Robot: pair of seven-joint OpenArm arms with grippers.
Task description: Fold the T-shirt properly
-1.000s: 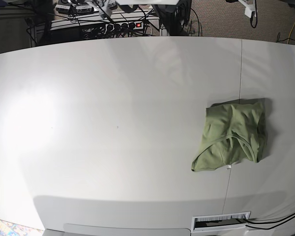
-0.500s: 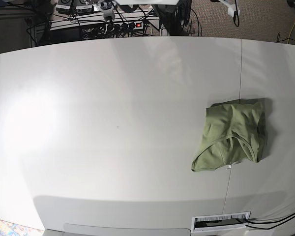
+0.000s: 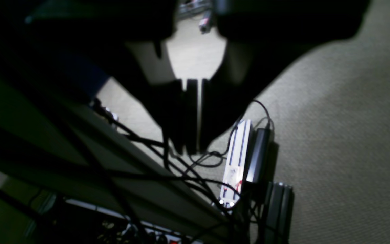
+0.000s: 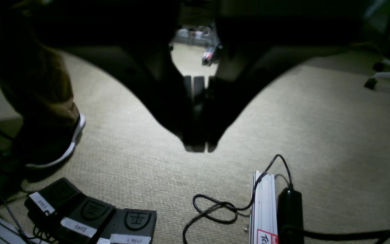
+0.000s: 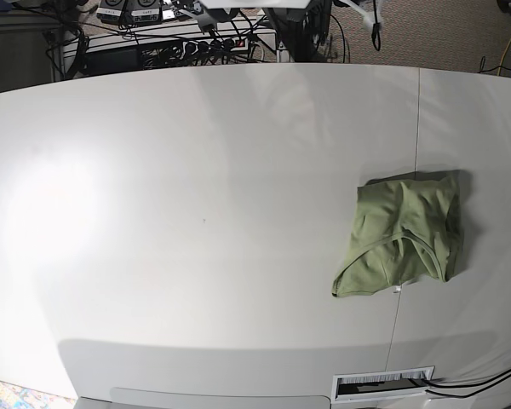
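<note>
T-shirt (image 5: 403,237) lies folded into a rumpled bundle on the white table's (image 5: 196,213) right side. Left gripper (image 3: 191,149) and right gripper (image 4: 196,147) are clenched empty above the carpet. Folding looks finished, though untidy.

White table (image 5: 196,213) lies open; only T-shirt (image 5: 400,239) interrupts.

The T-shirt (image 5: 400,237) is plain sage green, the table (image 5: 196,213) white, the carpet (image 4: 317,118) beige and woven.
</note>
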